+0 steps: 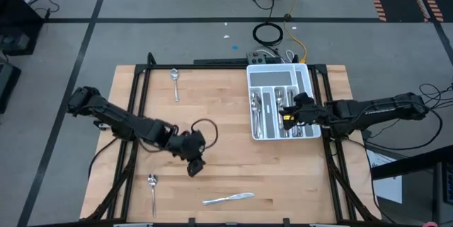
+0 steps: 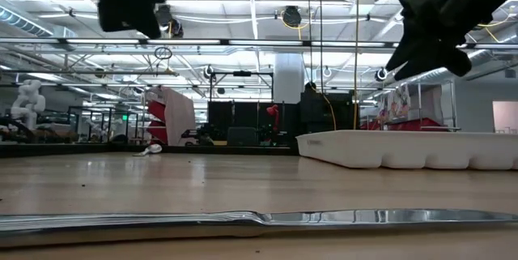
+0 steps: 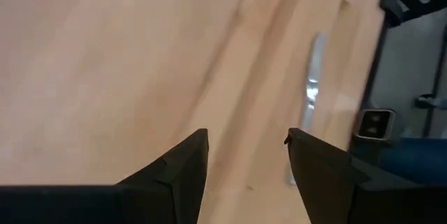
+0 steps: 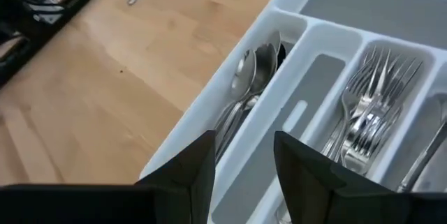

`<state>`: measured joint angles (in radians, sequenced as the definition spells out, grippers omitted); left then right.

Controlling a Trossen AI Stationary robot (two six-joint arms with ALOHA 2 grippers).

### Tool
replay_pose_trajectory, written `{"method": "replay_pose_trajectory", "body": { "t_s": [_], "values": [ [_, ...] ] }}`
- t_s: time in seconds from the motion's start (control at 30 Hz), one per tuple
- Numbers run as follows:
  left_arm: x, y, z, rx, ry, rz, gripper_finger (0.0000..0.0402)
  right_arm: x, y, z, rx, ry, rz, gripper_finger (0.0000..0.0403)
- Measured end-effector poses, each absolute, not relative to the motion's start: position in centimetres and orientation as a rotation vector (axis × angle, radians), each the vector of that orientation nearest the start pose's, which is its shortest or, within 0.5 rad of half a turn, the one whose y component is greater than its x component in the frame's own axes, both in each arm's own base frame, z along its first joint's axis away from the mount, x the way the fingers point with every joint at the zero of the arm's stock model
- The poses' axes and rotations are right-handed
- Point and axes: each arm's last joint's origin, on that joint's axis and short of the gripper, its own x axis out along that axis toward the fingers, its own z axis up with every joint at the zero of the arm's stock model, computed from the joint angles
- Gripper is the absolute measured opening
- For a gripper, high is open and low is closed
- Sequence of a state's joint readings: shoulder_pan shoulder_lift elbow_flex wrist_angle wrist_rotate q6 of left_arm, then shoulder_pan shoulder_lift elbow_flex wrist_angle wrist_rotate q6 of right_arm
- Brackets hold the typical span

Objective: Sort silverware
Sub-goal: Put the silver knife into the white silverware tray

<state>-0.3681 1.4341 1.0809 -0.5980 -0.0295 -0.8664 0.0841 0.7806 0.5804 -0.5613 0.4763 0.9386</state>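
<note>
The white tray (image 1: 248,85) stands at the far right of the table. Spoons (image 4: 246,77) lie in one of its compartments and forks (image 4: 367,116) in another. My right gripper (image 4: 244,140) hovers open over the tray's near end (image 1: 287,119), with nothing between its fingers. Loose silverware lies flat on the wood: a knife (image 1: 228,199) near the front edge, a spoon (image 1: 152,187) at the near left and another spoon (image 1: 175,83) at the far left. My left gripper (image 1: 195,163) hangs open above the table's middle, tipped down toward the knife (image 3: 312,88).
Black frame rails (image 1: 134,107) run along the table's left and right sides. Bare wood (image 1: 219,114) lies between the two arms. In the low view the knife (image 2: 259,219) stretches across the foreground and the tray's wall (image 2: 405,151) stands at the right.
</note>
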Motion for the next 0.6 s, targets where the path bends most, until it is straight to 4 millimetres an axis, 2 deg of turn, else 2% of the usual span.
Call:
{"method": "replay_pose_trajectory", "body": {
  "t_s": [0.23,0.33,0.47,0.6],
  "values": [
    [28.2,-14.5,24.8,-0.765,0.882,0.116,0.0201,16.1,0.3,22.7,0.655,0.551,-0.673,0.0137],
    [29.2,-16.1,24.2,-0.766,0.847,0.137,0.0195,16.3,0.4,22.5,0.597,0.584,-0.657,0.0137],
    [31.2,-18.2,22.8,-0.728,0.868,0.150,0.0184,16.4,0.5,22.4,0.529,0.617,-0.623,0.0137],
    [34.0,-20.9,21.9,-0.642,0.914,0.047,0.0180,16.4,0.5,22.4,0.484,0.640,-0.592,0.0137]
  ]
}}
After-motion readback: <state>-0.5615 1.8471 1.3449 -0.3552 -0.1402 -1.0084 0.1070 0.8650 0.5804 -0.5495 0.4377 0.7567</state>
